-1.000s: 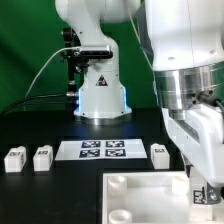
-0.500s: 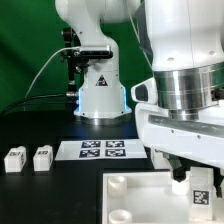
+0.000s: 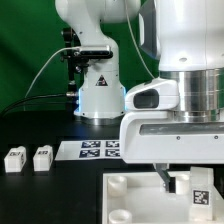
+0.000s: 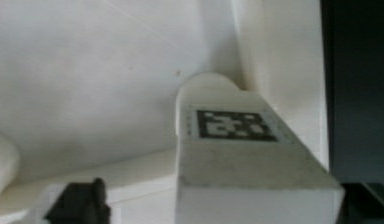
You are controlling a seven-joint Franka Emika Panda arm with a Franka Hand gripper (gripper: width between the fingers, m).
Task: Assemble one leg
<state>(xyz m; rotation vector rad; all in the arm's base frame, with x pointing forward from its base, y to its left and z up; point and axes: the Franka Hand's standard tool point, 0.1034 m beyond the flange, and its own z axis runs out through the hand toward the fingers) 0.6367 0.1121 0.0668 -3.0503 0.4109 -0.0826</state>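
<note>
No legible txt; only square tag on leg.

Leg fills mid-frame, w/ a b&w square tag facing the cam. White slab surface lies behind it. Dark fingertip shows beside the leg; grip unclear.

2 legs side by side on table at exterior view's left; marker board to their right; slab in front, w/ a leg over it.
</note>
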